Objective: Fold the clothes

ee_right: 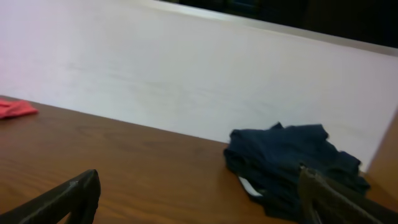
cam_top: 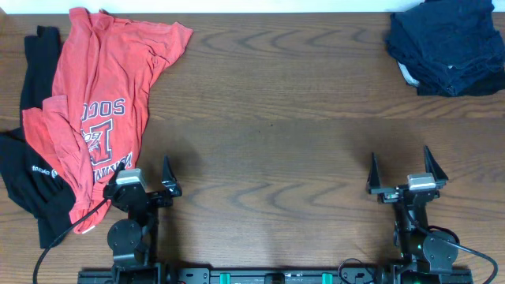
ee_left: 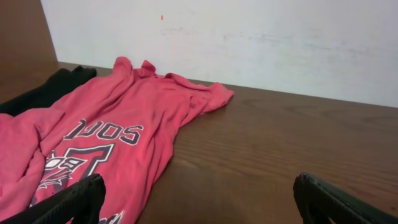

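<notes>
Left hand (cam_top: 147, 180) and right hand (cam_top: 401, 170) sit at the near edge, both spread wide and empty, so I judge folding not yet begun. Next I'd flatten the red-orange T-shirt (cam_top: 102, 102) — rumpled along the left edge, lettering up, overlapping a black top (cam_top: 31, 177). Far right corner — dark pile (cam_top: 446, 47).

Overhead looks down; wrists low, facing wall (ee_left: 249, 50).

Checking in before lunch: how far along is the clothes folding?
Done, perhaps: a dark pile sits stacked at the far right. In hand: nothing; left gripper and right gripper are open, empty. To do: red T-shirt lies rumpled partly over the black top.
</notes>
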You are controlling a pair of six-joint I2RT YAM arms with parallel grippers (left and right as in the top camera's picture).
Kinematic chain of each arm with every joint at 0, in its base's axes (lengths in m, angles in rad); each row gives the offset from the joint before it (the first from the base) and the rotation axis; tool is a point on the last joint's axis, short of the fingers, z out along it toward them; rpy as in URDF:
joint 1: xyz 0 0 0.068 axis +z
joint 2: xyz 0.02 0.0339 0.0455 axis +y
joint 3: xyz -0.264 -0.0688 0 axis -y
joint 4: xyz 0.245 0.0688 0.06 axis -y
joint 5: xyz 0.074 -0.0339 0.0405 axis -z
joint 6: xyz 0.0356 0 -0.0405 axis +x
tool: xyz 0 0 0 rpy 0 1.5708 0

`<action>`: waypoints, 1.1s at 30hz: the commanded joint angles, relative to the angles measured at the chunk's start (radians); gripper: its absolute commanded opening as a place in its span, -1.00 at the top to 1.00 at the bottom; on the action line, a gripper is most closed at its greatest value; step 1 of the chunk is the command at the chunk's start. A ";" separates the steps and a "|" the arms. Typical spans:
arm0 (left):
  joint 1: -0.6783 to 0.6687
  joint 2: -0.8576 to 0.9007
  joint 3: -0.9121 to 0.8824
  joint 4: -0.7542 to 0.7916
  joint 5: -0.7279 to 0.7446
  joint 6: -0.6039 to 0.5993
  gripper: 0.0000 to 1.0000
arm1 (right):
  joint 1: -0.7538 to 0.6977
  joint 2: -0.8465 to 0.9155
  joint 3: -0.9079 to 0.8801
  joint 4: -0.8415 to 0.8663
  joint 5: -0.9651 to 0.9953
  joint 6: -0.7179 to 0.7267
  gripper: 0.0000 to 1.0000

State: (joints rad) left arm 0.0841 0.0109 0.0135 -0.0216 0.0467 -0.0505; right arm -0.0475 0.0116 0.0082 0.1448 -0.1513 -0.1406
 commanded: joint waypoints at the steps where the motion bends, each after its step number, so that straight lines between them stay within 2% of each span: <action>1: 0.005 -0.006 -0.010 -0.050 -0.068 0.014 -0.96 | -0.008 -0.006 -0.003 0.001 -0.041 0.018 -0.98; 9: 0.005 0.014 -0.010 -0.050 -0.058 0.012 -0.96 | -0.008 0.024 -0.003 0.020 -0.041 0.017 -0.98; 16: 0.005 0.106 0.044 -0.087 -0.058 -0.006 -0.96 | -0.008 0.134 0.017 0.111 -0.043 0.017 -0.98; 25: 0.005 0.390 0.288 -0.127 -0.057 -0.006 -0.96 | -0.008 0.420 0.216 0.136 -0.141 0.016 -0.99; 33: 0.005 0.704 0.593 -0.295 -0.055 -0.006 -0.96 | -0.008 0.760 0.505 0.126 -0.336 0.026 -0.99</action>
State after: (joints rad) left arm 0.0841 0.6407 0.5159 -0.2836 -0.0002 -0.0521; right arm -0.0475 0.6933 0.4335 0.2764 -0.3775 -0.1375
